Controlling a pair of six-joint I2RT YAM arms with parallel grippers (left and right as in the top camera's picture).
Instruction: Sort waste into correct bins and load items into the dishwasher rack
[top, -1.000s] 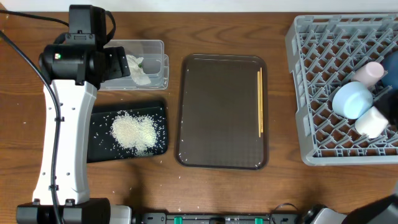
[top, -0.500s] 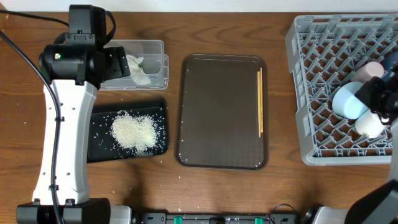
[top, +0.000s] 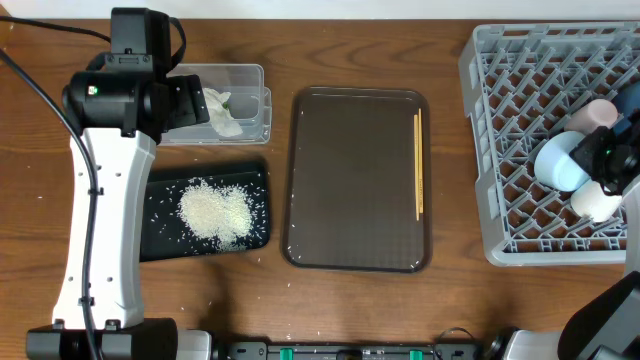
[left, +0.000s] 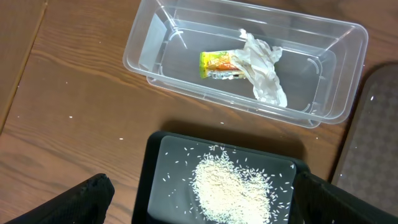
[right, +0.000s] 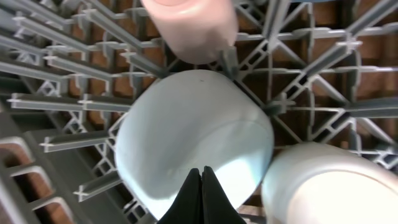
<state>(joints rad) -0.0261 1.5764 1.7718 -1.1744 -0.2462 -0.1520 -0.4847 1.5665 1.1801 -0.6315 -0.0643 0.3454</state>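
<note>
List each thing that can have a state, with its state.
clear tub, holds napkin and wrapper
black tray, holds rice heap
brown tray, holds chopsticks only
rack, holds light-blue bowl, pink cup, white cup
left gripper, open, empty
right gripper, shut, empty

Overhead: fixed above, facing straight down on the brown wooden table (top: 450, 310). It sits far off and spans from the clear rectangular plastic tub (top: 250, 72) at left to the square grey plastic lattice crate (top: 500, 100) at right.
Left wrist: mid height, looking steeply down on the tub and the shallow black rectangular tray (left: 155, 180).
Right wrist: very close, facing down onto the small light-blue bowl (right: 193, 140) inside the crate.
Shared, overhead and left wrist: tub, black tray.
Shared, overhead and right wrist: bowl, surrounding lattice.
</note>
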